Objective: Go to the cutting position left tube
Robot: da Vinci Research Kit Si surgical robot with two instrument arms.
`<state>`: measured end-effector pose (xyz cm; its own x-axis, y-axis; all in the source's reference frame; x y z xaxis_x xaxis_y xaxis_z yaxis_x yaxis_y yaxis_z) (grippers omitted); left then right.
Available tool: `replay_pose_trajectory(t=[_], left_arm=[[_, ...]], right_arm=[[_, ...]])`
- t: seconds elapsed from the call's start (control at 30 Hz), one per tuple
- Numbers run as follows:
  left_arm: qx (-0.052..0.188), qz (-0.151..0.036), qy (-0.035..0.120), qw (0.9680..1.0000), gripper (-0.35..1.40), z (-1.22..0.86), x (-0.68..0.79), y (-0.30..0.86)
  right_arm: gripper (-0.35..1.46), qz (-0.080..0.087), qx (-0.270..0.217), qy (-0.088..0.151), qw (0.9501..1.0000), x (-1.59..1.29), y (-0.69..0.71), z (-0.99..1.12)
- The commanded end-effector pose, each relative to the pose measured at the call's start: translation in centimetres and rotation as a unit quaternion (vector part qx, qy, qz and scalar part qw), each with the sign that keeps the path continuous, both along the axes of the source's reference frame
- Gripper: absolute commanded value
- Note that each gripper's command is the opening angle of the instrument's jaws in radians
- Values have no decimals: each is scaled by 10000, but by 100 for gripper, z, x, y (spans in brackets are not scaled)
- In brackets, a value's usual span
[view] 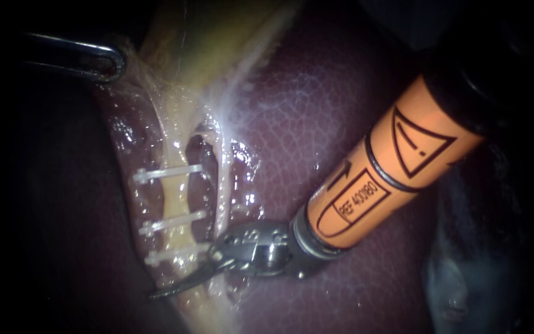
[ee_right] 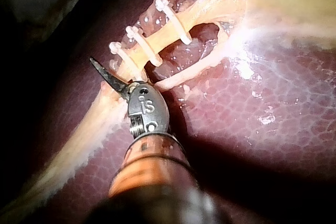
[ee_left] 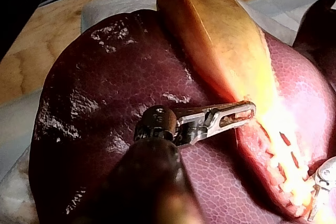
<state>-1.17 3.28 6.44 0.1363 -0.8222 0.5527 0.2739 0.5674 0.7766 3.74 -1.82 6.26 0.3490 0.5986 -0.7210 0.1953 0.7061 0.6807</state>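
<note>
The liver (view: 353, 111) is dark red, wet and bumpy. It fills the endoscope view from the middle out to 3 o'clock. The gallbladder (view: 217, 43) is yellow-green and sits at 12 o'clock. A thin pale strand (view: 219, 185) runs down from it, just off the middle toward 8 o'clock. Something grey-blue (view: 458, 284) shows at 4 o'clock, too dim to name. In the left wrist view the gallbladder stands up on the liver. A white cloth (ee_left: 16, 124) lies under the liver, on a wooden worktop (ee_left: 47, 51).
</note>
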Motion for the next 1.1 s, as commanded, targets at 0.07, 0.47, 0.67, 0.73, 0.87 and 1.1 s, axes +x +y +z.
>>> replay_pose_trajectory(t=[0.07,0.47,0.67,0.73,0.87,1.1], left_arm=[[-1,2,-1,10000,-35,0,0,0],[-1,4,-2,10000,-35,0,1,0],[-1,4,-2,10000,-35,0,1,0],[-1,4,-2,10000,-35,0,1,0],[-1,4,-2,10000,-35,0,1,0],[-2,2,-1,10000,-35,0,1,0]], right_arm=[[140,-6,2,-3,10000,0,0,0],[140,-121,82,-77,9999,-27,18,5],[140,-38,113,-114,9999,-40,36,3],[140,-2,132,-132,9998,-44,44,3],[140,61,172,-165,9997,-50,62,5],[140,116,215,-194,9995,-49,79,7]])
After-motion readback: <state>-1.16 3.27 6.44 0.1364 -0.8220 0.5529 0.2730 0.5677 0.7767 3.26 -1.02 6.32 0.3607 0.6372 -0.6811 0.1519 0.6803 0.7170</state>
